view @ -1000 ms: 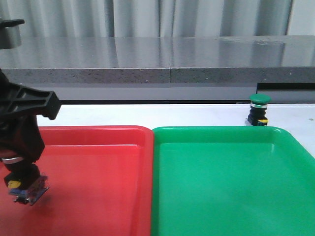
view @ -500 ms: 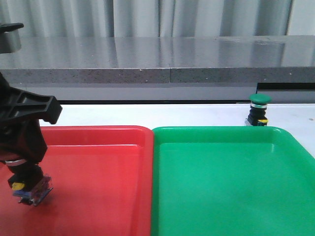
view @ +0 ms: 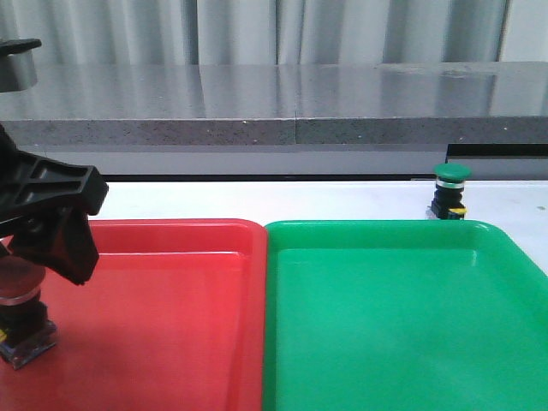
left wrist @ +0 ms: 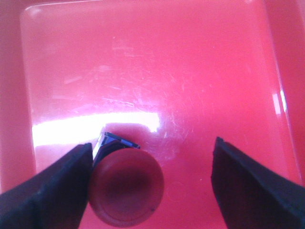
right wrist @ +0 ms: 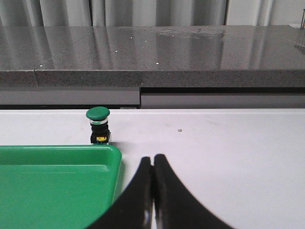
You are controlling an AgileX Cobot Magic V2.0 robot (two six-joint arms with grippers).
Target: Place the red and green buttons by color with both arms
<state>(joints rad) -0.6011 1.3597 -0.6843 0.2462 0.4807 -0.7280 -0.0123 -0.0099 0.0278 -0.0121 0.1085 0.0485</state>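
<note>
The dark red button [view: 19, 295] stands upright on the floor of the red tray [view: 171, 325], near its left side. My left gripper [view: 38, 253] is open just above it. In the left wrist view the red button's cap [left wrist: 126, 188] sits between the spread fingers of the left gripper [left wrist: 152, 145], close against one finger [left wrist: 52, 191] and well apart from the other. The green button [view: 451, 190] stands on the white table behind the green tray [view: 402, 325]. My right gripper [right wrist: 153, 160] is shut and empty over the table, beside the green tray's corner [right wrist: 47, 181]; the green button [right wrist: 98, 125] is ahead of it.
The two trays lie side by side and touch, red on the left and green on the right. A grey stone ledge [view: 291, 98] runs along the back of the white table [view: 342, 201]. The right arm does not show in the front view.
My left gripper opened and let go of the red button. The button now stands free, farther left. The green button has not moved.
</note>
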